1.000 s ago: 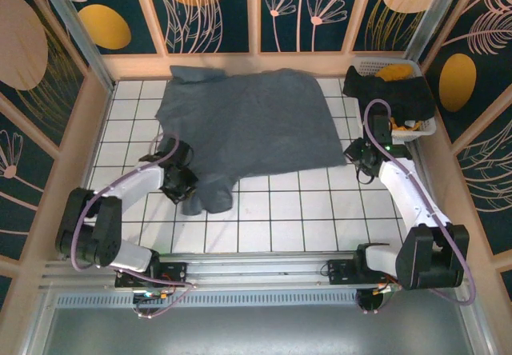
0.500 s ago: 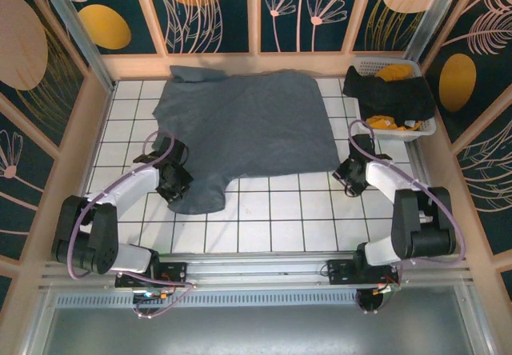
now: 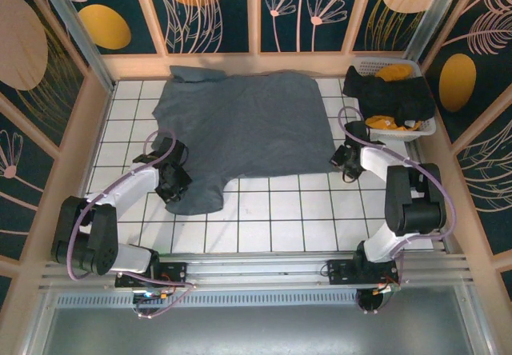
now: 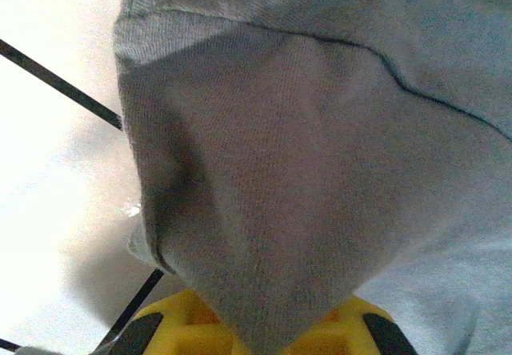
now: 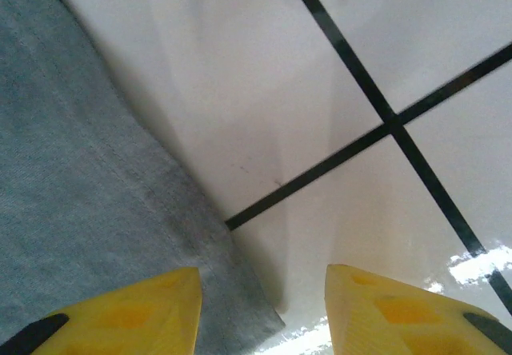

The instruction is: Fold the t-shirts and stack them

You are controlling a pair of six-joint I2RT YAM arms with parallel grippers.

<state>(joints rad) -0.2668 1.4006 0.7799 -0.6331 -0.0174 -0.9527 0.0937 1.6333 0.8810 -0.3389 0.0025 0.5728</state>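
Grey-blue t-shirt (image 3: 248, 127): lies spread flat on the far half of the table, somewhat left of the middle.
Long axis: seems to run left to right. The straight edge faces right, and a sleeve-like flap sticks out at the far-left corner.
Near-left corner: a rumpled lobe of the cloth reaches toward the near edge.
Left gripper (image 3: 172, 183): sits at that lobe's left edge. In the left wrist view a fold of the cloth narrows to a point between the yellow fingers (image 4: 152, 331), so the gripper is pinching the shirt.
Right gripper (image 3: 346, 161): low over the table at the shirt's near-right corner. Its jaws stand wide apart with nothing between them. In the right wrist view one finger is over the shirt's edge and the other over bare tile.
Black t-shirt (image 3: 392, 91): bunched in the basket and hanging over its left rim.
Mustard t-shirt (image 3: 394, 73): crumpled in the basket; a second patch of mustard shows on the near side of the black one.
Basket (image 3: 424, 127): white plastic, in the far-right corner, apart from the grey-blue shirt.
Table (image 3: 280, 219): white tiles with dark lines.
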